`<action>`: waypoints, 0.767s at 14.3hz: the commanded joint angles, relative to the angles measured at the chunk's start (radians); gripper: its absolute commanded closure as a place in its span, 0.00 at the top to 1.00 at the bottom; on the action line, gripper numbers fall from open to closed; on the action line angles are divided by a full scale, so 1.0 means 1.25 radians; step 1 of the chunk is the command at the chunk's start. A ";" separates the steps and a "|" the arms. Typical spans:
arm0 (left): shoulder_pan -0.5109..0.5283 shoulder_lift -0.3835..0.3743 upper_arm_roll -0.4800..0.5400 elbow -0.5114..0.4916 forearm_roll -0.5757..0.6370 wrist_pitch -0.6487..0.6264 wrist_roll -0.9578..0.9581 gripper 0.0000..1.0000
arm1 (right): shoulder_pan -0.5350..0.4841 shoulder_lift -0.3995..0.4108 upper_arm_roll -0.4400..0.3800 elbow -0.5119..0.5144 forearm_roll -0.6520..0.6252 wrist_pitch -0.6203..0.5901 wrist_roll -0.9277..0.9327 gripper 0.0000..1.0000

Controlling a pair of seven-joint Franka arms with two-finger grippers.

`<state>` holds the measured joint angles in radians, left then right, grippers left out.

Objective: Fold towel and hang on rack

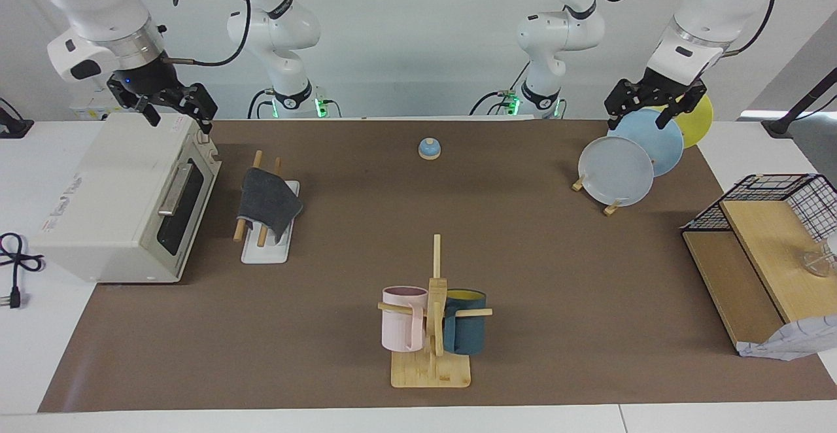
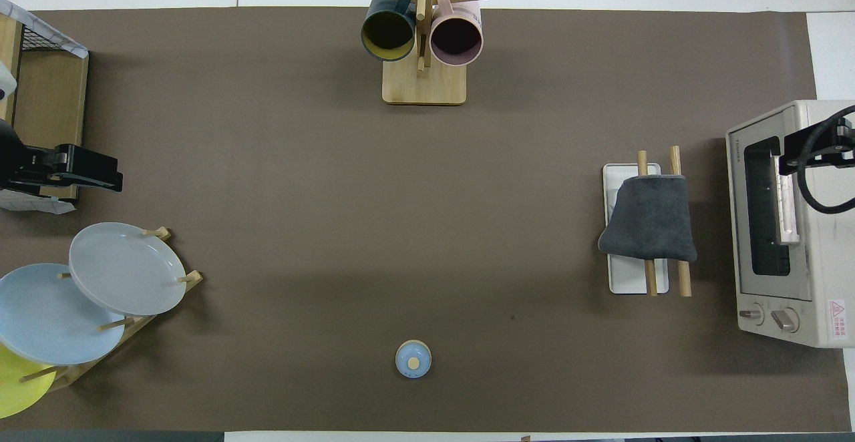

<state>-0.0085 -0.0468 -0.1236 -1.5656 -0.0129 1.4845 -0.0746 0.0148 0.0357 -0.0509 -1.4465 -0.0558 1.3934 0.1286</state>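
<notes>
The towel (image 1: 269, 205), grey face out, hangs draped over the rack (image 1: 266, 250) at the facing view's left. My right gripper (image 1: 176, 107), upper left above the toaster oven (image 1: 124, 201), and my left gripper (image 1: 644, 107), upper right over the plates (image 1: 628, 158), both hold nothing; their fingers stand fully open. The job looks done, so the next move calls only for staying clear.

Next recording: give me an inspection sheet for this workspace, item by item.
Surface: brown mat over a white table.
Job's things: towel, grey face up, draped across both rods of the rack, beside the toaster oven.
Clutter: mug tree with pink and dark blue mugs; plate stand with three plates; small blue bell; wire basket on a wooden shelf.
Hands: right hand over the oven; left hand over the plates; neither holds anything.
Cables: black cord on the table beside the oven.
Surroundings: plain white wall.
</notes>
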 commanded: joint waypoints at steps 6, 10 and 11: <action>-0.008 -0.050 0.009 -0.025 0.014 0.009 -0.025 1.00 | -0.019 -0.024 0.011 -0.026 0.002 0.013 -0.010 1.00; -0.017 0.056 0.013 0.007 0.014 -0.011 -0.023 1.00 | -0.019 -0.025 0.010 -0.034 0.008 0.018 -0.012 1.00; -0.018 0.055 0.015 0.015 0.014 -0.022 -0.023 1.00 | -0.019 -0.033 0.010 -0.062 0.008 0.029 -0.012 1.00</action>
<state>-0.0096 -0.0162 -0.1205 -1.5842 -0.0129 1.4841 -0.0901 0.0101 0.0316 -0.0509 -1.4508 -0.0560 1.3936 0.1286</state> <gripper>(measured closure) 0.000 0.000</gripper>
